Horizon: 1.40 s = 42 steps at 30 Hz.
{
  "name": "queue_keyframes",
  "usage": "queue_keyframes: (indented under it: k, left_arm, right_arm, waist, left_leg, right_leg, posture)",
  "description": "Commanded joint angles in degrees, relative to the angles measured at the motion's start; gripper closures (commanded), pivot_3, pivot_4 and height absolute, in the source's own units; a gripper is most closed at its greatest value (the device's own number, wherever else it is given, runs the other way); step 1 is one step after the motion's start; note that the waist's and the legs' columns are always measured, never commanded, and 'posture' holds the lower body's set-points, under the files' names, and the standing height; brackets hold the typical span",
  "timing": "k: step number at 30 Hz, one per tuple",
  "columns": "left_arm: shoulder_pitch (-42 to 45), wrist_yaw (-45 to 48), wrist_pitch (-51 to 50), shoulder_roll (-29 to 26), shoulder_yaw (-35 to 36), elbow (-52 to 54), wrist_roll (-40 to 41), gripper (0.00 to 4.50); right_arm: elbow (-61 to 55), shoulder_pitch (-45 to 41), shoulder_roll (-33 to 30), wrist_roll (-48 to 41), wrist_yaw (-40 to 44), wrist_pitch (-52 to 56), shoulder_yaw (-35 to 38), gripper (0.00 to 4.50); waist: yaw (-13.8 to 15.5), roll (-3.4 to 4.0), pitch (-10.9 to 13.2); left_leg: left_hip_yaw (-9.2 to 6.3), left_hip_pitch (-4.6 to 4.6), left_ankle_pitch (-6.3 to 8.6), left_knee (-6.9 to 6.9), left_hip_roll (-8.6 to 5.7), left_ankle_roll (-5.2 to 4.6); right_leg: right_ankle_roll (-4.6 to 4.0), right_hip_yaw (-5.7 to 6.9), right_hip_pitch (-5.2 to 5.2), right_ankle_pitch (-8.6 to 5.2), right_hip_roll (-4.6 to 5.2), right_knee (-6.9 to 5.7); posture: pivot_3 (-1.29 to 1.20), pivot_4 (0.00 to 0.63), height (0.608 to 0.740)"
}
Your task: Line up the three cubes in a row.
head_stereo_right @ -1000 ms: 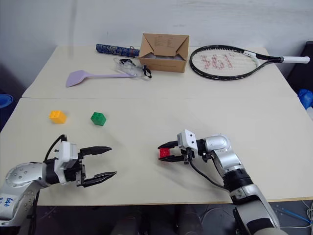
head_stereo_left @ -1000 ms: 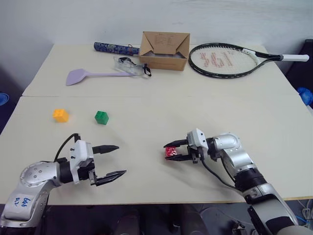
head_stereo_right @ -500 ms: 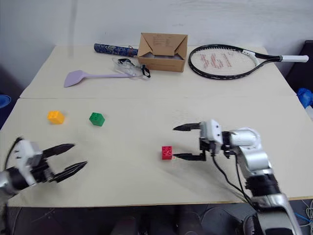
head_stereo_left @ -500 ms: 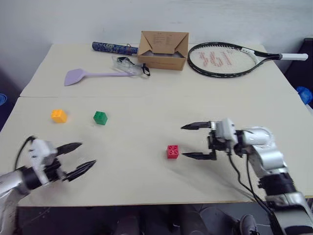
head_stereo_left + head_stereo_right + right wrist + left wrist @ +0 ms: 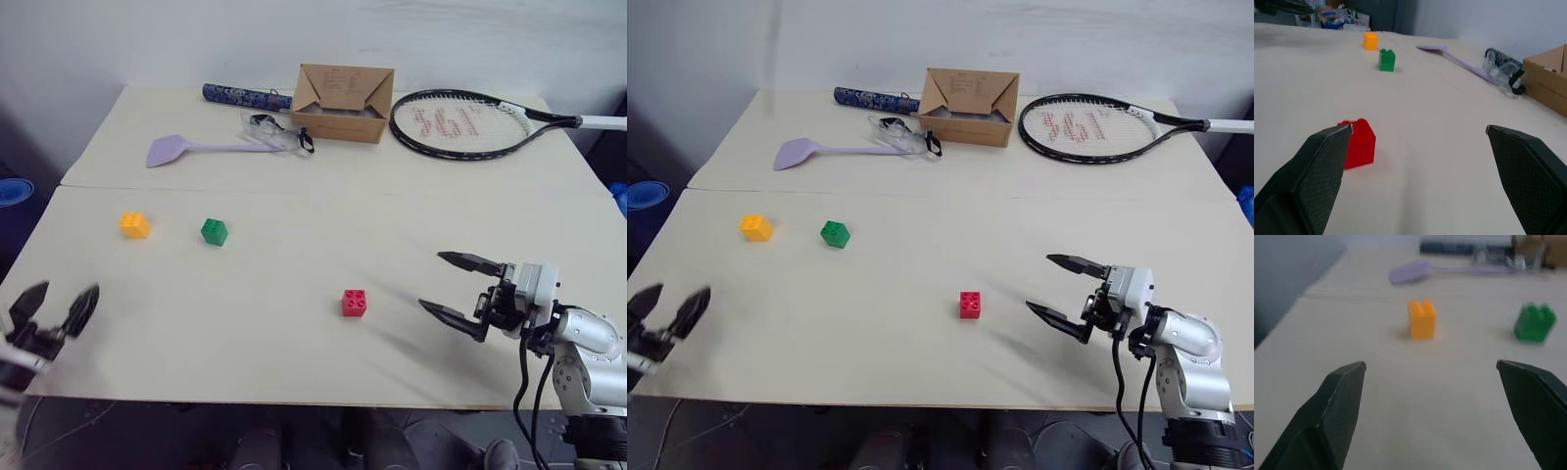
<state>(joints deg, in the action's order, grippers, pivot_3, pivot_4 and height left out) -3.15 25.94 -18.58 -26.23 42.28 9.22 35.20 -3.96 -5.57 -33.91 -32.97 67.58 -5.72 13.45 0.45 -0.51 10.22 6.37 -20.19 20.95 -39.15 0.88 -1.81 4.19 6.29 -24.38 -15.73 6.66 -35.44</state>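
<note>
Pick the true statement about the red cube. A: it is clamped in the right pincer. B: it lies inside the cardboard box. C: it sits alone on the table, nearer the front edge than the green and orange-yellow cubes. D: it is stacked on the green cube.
C: the red cube rests free on the table, nearer the front edge than the green cube and the orange-yellow cube, with the open right pincer apart from it.

Red cube [image 5: 969, 305] seen alone on cream table [image 5: 921, 284], right gripper [image 5: 1058, 286] held wide open just to its right, not touching. Green cube [image 5: 835, 233] and orange-yellow cube [image 5: 755, 227] set side by side further left. Left gripper [image 5: 666, 313] seen open at table's left edge.
</note>
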Motion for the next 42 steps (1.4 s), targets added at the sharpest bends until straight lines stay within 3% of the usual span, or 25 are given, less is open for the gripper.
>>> queue_keyframes:
  k: [1, 6, 15, 18, 25, 26, 29, 31, 34, 37, 42]
  left_arm:
    - [5.50, -8.59, -6.59, 2.16, -8.10, 7.82, 0.58, 0.00]
    - [16.94, -18.22, -9.03, 6.39, -19.61, 2.95, -7.78, 0.00]
    - [26.82, -16.26, -4.50, 6.79, -29.10, -14.03, -16.82, 0.00]
    - [27.09, -14.92, -3.79, 6.44, -30.04, -15.50, -17.91, 0.58]
    - [25.71, -11.87, -3.58, 5.52, -30.66, -15.14, -19.21, 2.83]
    - [25.51, -10.66, -3.31, 4.76, -31.10, -14.95, -19.57, 2.99]
    - [24.66, 2.52, -1.81, 1.94, -30.57, -11.29, -12.68, 2.99]
    - [24.16, 18.39, -2.96, -3.04, -32.77, -6.61, -6.38, 2.99]
    - [22.92, 36.94, 2.19, -11.37, -40.44, -3.69, -7.99, 2.99]
    - [23.55, 41.62, 5.90, -12.51, -44.87, -4.44, -10.37, 2.99]
    - [24.45, 44.85, 16.47, -9.52, -50.23, -12.20, -16.69, 2.99]
  right_arm:
    - [-7.92, -1.25, 1.12, -3.67, -4.19, 4.78, -1.07, 0.02]
    - [-13.28, -3.65, 3.19, -4.11, -7.95, 8.30, -4.55, 0.02]
    - [-13.62, -2.06, 3.89, -1.75, -8.71, 7.44, -6.76, 0.02]
    - [-14.26, -1.28, 4.11, -1.26, -9.35, 7.30, -6.85, 0.00]
    - [-15.87, 1.01, 4.27, -0.39, -10.41, 6.99, -6.71, 0.00]
    - [-16.02, 1.24, 4.14, -0.40, -10.49, 7.04, -6.51, 0.00]
    - [-16.70, 2.70, 2.44, -1.04, -10.15, 7.57, -4.33, 0.00]
    - [-16.71, 4.67, 0.40, -1.64, -8.85, 7.72, -2.00, 0.00]
    - [-15.75, 8.56, -2.38, -1.57, -5.70, 6.52, 0.40, 0.00]
    - [-14.57, 11.50, -3.56, -1.68, -3.87, 5.80, 2.27, 0.00]
    - [-14.75, 14.29, -3.27, -0.46, -3.52, 4.69, 2.71, 0.00]
  waist:
    - [-0.01, 0.00, -0.01]
    - [-0.22, -0.04, -0.02]
    - [-0.27, -0.06, -0.01]
    - [-0.25, -0.06, -0.01]
    - [-0.27, -0.06, -0.01]
    - [-0.28, -0.06, -0.01]
    - [-0.34, -0.06, -0.01]
    - [-0.32, -0.10, 0.02]
    - [-0.21, -0.06, 0.00]
    - [-0.22, 0.16, -0.08]
    - [-0.47, 0.14, -0.07]
  left_leg:
    - [0.01, 0.00, -0.01, 0.00, -0.01, -0.01]
    - [0.11, -0.01, -0.12, -0.01, -0.03, -0.01]
    - [0.24, -0.04, -0.17, -0.02, -0.03, -0.09]
    - [0.24, -0.04, -0.18, -0.05, -0.03, -0.10]
    - [0.23, -0.03, -0.18, -0.05, -0.03, -0.09]
    - [0.22, -0.02, -0.18, -0.05, -0.03, -0.09]
    - [0.22, -0.03, -0.18, -0.05, -0.03, -0.08]
    - [0.23, -0.08, -0.18, -0.05, -0.03, -0.08]
    - [0.19, -0.13, -0.18, -0.09, -0.03, -0.07]
    - [0.21, 0.02, -0.16, -0.07, -0.06, -0.08]
    - [0.25, 0.05, -0.16, -0.07, -0.05, -0.09]
  right_leg:
    - [0.01, 0.00, 0.01, 0.01, -0.02, -0.06]
    - [0.04, 0.00, 0.01, 0.02, -0.17, -0.18]
    - [0.06, -0.01, -0.02, 0.03, -0.27, -0.13]
    - [0.06, -0.02, -0.02, 0.03, -0.26, -0.14]
    - [0.07, -0.04, -0.02, 0.03, -0.23, -0.15]
    - [0.07, -0.04, -0.02, 0.03, -0.23, -0.16]
    - [0.07, -0.03, -0.02, 0.03, -0.23, -0.15]
    - [0.07, -0.04, -0.07, 0.03, -0.22, -0.15]
    - [0.06, -0.01, -0.08, 0.03, -0.21, -0.10]
    - [0.05, -0.05, 0.08, 0.02, -0.21, 0.03]
    - [0.05, -0.12, 0.04, 0.03, -0.23, 0.03]
  posture:
    - [0.00, 0.150, 0.740]
    - [0.00, 0.150, 0.740]
    - [0.00, 0.150, 0.740]
    - [0.00, 0.150, 0.740]
    - [0.00, 0.150, 0.740]
    - [0.00, 0.150, 0.740]
    - [0.00, 0.150, 0.740]
    - [0.00, 0.150, 0.740]
    - [0.00, 0.150, 0.740]
    - [0.00, 0.150, 0.740]
    - [0.00, 0.150, 0.740]
